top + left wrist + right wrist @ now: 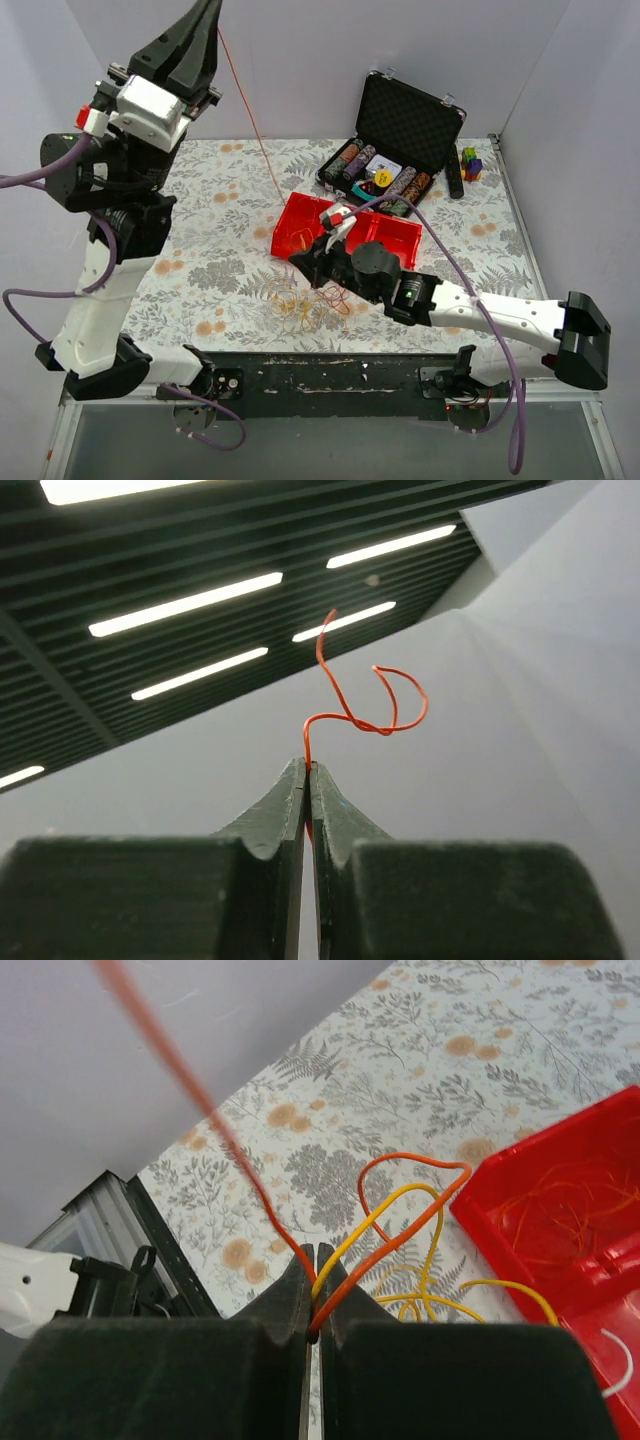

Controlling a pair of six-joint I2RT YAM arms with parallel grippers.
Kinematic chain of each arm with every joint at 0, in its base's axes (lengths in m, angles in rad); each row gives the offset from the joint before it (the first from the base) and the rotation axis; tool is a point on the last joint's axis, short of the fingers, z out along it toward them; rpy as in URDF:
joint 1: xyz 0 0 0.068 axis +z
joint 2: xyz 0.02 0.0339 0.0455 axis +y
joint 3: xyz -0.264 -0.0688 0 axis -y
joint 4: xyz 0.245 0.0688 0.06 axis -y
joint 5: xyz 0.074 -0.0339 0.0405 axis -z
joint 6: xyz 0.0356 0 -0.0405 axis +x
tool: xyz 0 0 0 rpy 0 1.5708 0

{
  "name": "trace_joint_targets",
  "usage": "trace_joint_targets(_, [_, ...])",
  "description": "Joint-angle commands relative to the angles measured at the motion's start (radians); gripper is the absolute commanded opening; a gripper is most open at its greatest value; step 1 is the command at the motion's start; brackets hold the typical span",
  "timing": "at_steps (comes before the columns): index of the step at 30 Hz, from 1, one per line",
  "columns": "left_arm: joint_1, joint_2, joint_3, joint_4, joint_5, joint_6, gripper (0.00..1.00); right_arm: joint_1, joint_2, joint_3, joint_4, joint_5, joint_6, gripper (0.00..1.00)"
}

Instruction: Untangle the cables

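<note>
Left claw [308, 772]: pressed closed on one orange strand [307, 742], raised high at 11 o'clock in the top view; the free end curls above the tips.
Right claw [308, 1258]: closed on orange and yellow strands, well above the worktop [230, 200].
Cables [300, 305]: loose heap on the worktop at 6 o'clock of the right claw.
Red bin [295, 225]: at 12 o'clock of the heap, with more strands inside.
</note>
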Motion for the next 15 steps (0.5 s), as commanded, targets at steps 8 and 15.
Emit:
trace_joint_targets(8, [-0.004,0.169,0.134,0.357,-0.216,0.52,0.0,0.005,-0.241,-0.213,-0.154,0.173,0.125,0.01])
trace_joint_targets(15, [-0.002,0.346,0.421,0.42,-0.19,0.73,0.0,0.005,-0.355,-0.285,-0.274,0.236,0.195,0.01])
